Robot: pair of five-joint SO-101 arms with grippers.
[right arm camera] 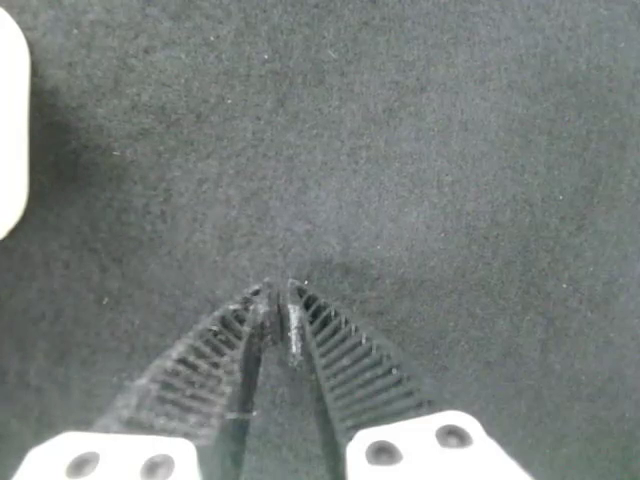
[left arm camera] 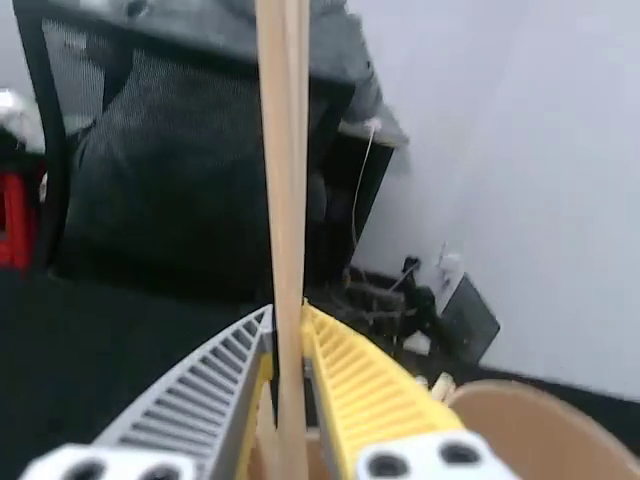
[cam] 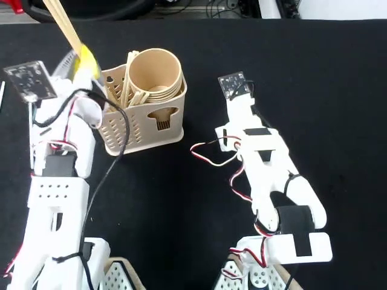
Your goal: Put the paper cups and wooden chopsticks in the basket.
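Note:
A beige slotted basket (cam: 158, 124) stands on the black table, left of centre. Stacked paper cups (cam: 156, 74) and several wooden chopsticks (cam: 130, 84) sit inside it. My left gripper (cam: 81, 59) is just left of the basket's top corner, shut on a pair of wooden chopsticks (cam: 62, 23) that point up and away. In the left wrist view the left gripper (left arm camera: 285, 330) clamps the chopsticks (left arm camera: 283, 180) between grey and yellow fingers, with a cup rim (left arm camera: 530, 420) close beside. My right gripper (right arm camera: 277, 297) is shut over bare black cloth; its arm (cam: 254, 139) lies right of the basket.
A red and white cable (cam: 211, 158) loops on the table between basket and right arm. Behind the table stand a dark chair (left arm camera: 180, 170) and clutter by a white wall. A white object's edge (right arm camera: 10, 140) shows near the right gripper.

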